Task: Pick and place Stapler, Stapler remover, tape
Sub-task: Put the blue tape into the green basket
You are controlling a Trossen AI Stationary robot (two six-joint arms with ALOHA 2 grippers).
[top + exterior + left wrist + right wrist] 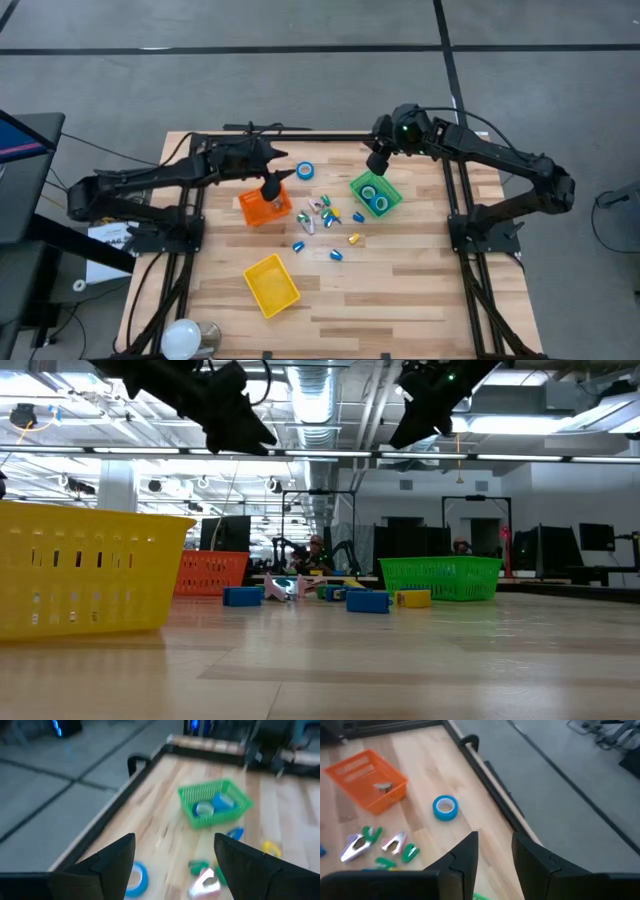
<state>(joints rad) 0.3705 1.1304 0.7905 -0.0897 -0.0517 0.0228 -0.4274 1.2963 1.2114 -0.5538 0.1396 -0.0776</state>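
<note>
Left gripper (279,181) over orange mesh bin (264,207), fingers (112,857) wide apart, empty. Right gripper (373,164) above green mesh bin (376,194), fingers (462,855) part open, empty. One round blue tape roll (305,171) lies flat on wooden counter (400,270) between bins; two more rolls inside green bin.

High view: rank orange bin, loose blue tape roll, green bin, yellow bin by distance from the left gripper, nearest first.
From the left gripper, open above the table:
1. Orange plastic bin, directly under it.
2. Loose blue tape roll, just toward the right arm's side.
3. Green plastic bin, below the right gripper.
4. Yellow plastic bin, toward the picture's bottom edge.
</note>
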